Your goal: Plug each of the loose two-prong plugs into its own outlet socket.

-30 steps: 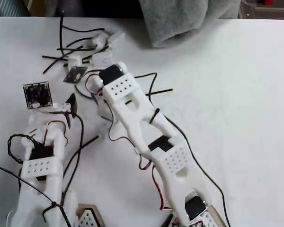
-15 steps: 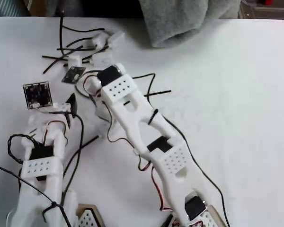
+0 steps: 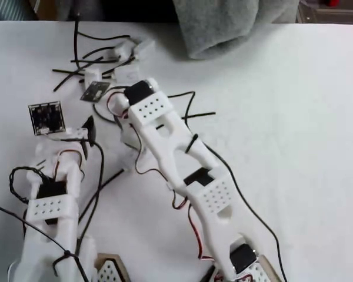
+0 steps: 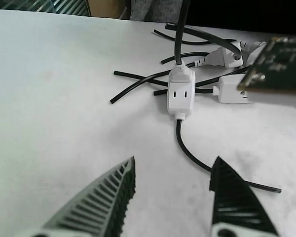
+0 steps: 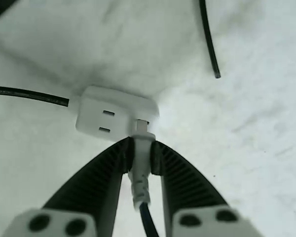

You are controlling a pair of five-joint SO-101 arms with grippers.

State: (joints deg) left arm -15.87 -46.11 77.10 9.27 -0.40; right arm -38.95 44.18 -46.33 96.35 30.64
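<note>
In the right wrist view my right gripper (image 5: 139, 158) is shut on a white two-prong plug (image 5: 140, 140). The plug's prongs meet the edge of a white outlet socket (image 5: 112, 114) lying on the table, beside its two open slots. My left gripper (image 4: 172, 185) stands open over bare table. Farther off from it lies a second white socket (image 4: 180, 91) on a black cord, slots facing up. Beyond that socket rest a loose plug (image 4: 222, 55) and another white block (image 4: 231, 90). In the high view the left gripper (image 3: 84, 128) sits at the left, short of the white pieces (image 3: 93, 75).
Several loose black cords (image 3: 82, 59) cross the table's far left around the sockets. A grey cloth (image 3: 223, 23) lies at the far edge. The right arm (image 3: 182, 158) stretches diagonally across the middle. Its camera board (image 4: 278, 66) hangs near the sockets.
The right arm's wrist nudged slightly left, then back right, still holding the plug. The left arm has not moved.
</note>
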